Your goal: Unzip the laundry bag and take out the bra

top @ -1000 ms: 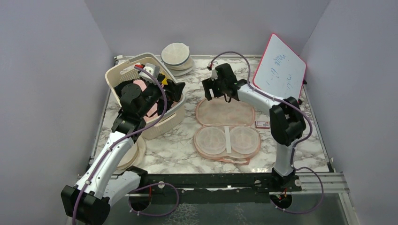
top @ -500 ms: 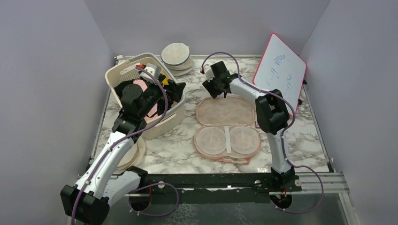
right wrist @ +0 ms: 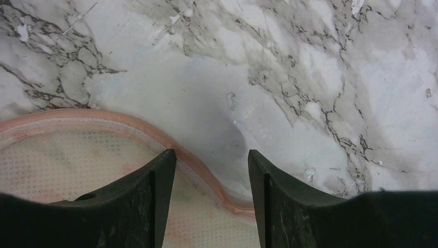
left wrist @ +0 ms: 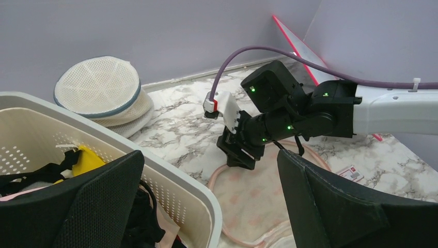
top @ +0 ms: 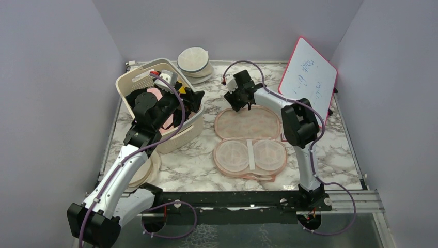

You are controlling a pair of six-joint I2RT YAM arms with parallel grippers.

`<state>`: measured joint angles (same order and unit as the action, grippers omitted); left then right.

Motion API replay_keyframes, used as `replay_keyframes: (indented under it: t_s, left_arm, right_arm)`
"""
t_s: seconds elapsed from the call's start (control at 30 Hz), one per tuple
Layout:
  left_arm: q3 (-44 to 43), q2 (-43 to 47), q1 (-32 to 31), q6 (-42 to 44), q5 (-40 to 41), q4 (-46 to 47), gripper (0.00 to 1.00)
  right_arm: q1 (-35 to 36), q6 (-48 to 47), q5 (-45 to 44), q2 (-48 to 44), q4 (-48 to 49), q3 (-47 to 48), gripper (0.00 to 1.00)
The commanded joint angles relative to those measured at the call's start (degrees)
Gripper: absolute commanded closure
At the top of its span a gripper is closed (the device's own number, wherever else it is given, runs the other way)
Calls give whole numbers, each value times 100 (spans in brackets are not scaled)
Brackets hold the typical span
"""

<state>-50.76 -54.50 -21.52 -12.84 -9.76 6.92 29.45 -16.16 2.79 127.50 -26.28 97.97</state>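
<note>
Laundry bag (top: 250, 140) lies unzipped and flat, mid-desk toward right edge, mesh lining up. Right gripper (right wrist: 210, 155) at bag's far left rim: jaws spread, nothing held, peach rim crossing gap between them, marble beyond. Left gripper (left wrist: 209, 155) over basket (top: 135, 77) at far left corner, jaws wide apart, nothing held. Bra (top: 153, 93), pale pink, in basket, mostly hidden under left arm.
</note>
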Motion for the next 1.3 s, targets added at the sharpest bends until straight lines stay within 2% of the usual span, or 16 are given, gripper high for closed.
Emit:
replay_keyframes:
  t_s: [0.0, 0.17, 0.3, 0.47, 0.67, 0.77, 1.1, 1.27]
  left_arm:
    - [31, -8, -37, 71, 97, 38, 2]
    - [40, -15, -33, 62, 97, 32, 2]
    - [42, 21, -37, 62, 97, 38, 2]
    - [39, 7, -51, 61, 97, 45, 2]
    - [40, 7, -53, 80, 122, 24, 2]
    - [37, 9, -54, 89, 123, 22, 2]
    - [31, -44, -49, 76, 122, 7, 2]
    - [31, -53, -54, 89, 132, 5, 2]
  right_arm:
    - [-1, 141, 405, -394, 52, -103, 46]
    - [-1, 286, 438, -481, -496, 332, 45]
    - [-1, 264, 542, -586, -274, -132, 44]
    - [-1, 274, 559, -404, -185, -147, 45]
    - [-1, 139, 402, -118, -204, 38, 49]
    - [-1, 23, 394, -2, -413, 162, 55]
    - [-1, -24, 425, 51, -193, -121, 56]
    - [-2, -76, 326, 134, -177, -272, 63]
